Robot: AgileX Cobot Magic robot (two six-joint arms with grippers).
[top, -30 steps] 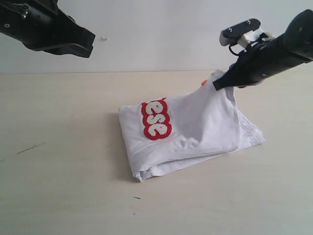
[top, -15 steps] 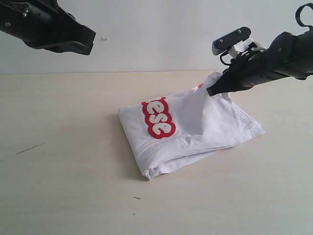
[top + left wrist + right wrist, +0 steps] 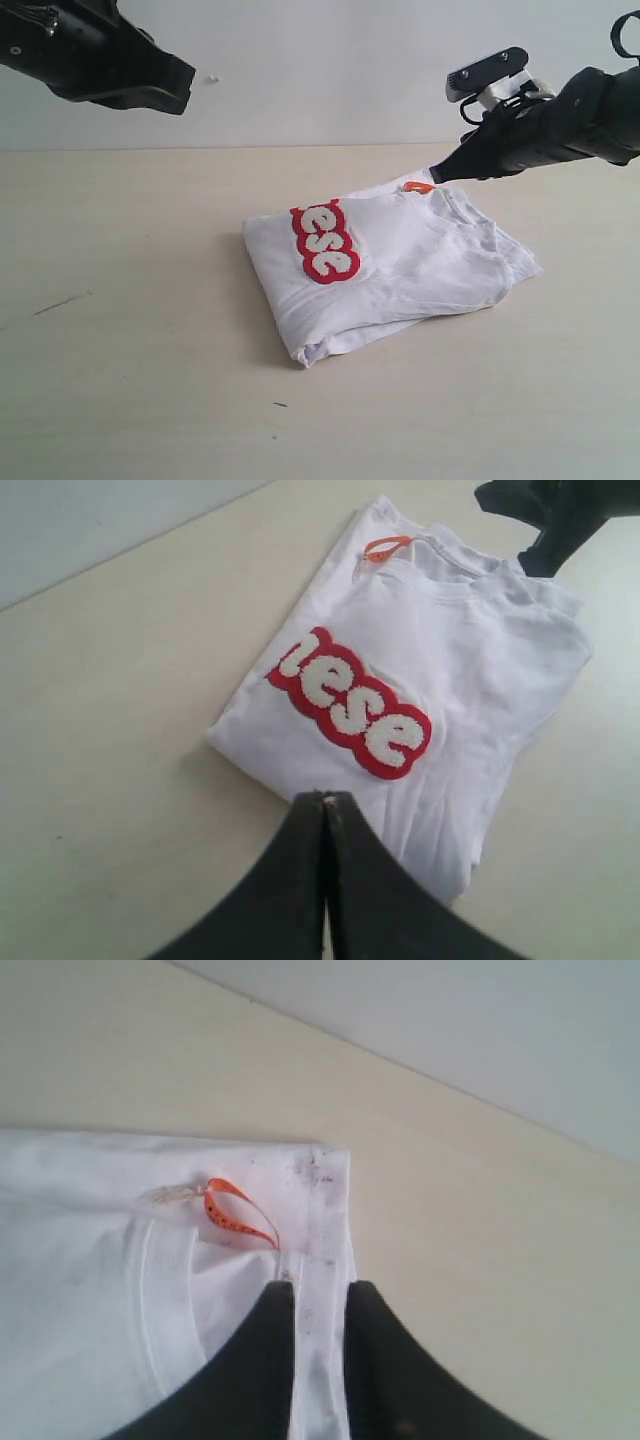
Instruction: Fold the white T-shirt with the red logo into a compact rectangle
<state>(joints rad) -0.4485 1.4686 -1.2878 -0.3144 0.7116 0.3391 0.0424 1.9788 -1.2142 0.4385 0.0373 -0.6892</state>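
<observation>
The white T-shirt (image 3: 420,260) lies folded flat on the table, a roughly rectangular bundle. Part of the red logo (image 3: 322,243) shows on its left half, reading "ese"; the left wrist view shows the red logo (image 3: 352,706) as "nese". The orange neck tag (image 3: 420,187) sits at the far edge by the collar. My right gripper (image 3: 436,176) hovers just above that tag, jaws a little apart over the shirt's hem (image 3: 320,1220), gripping nothing. My left gripper (image 3: 186,84) is raised at the upper left, shut and empty, well away from the shirt.
The pale wooden table (image 3: 130,300) stretches around the shirt, bare on the left and in front. A white wall rises behind the table's far edge. A small dark scuff (image 3: 60,303) marks the table at the left.
The right gripper held the collar edge lifted toward the left; it has since let go and drawn back slightly right. The cloth dropped flat, exposing the orange tag. The left arm stayed still.
</observation>
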